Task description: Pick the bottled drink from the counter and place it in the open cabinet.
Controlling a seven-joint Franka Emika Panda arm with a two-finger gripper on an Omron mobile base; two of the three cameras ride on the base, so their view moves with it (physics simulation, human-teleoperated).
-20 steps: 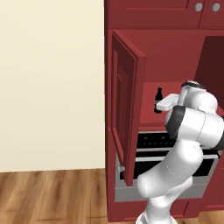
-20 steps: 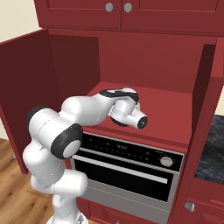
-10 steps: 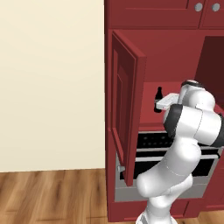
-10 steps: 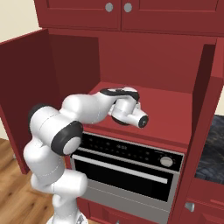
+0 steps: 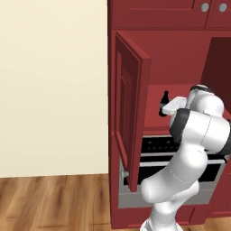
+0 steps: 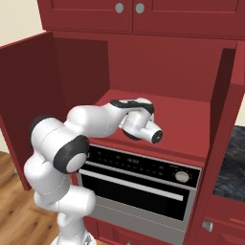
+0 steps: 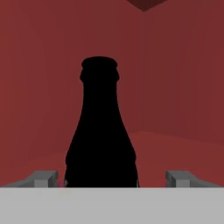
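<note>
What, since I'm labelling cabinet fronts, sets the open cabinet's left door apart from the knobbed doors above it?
The open cabinet's left door is swung wide open; the knobbed doors are shut. The knobbed doors carry round silver knobs; a knob also shows on the open cabinet's left door. Both are dark red and panelled.

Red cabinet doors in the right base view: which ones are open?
The two tall panelled doors, left and right, flanking the wide red shelf recess swing outward; the upper pair with round silver knobs stays flush shut.
</note>
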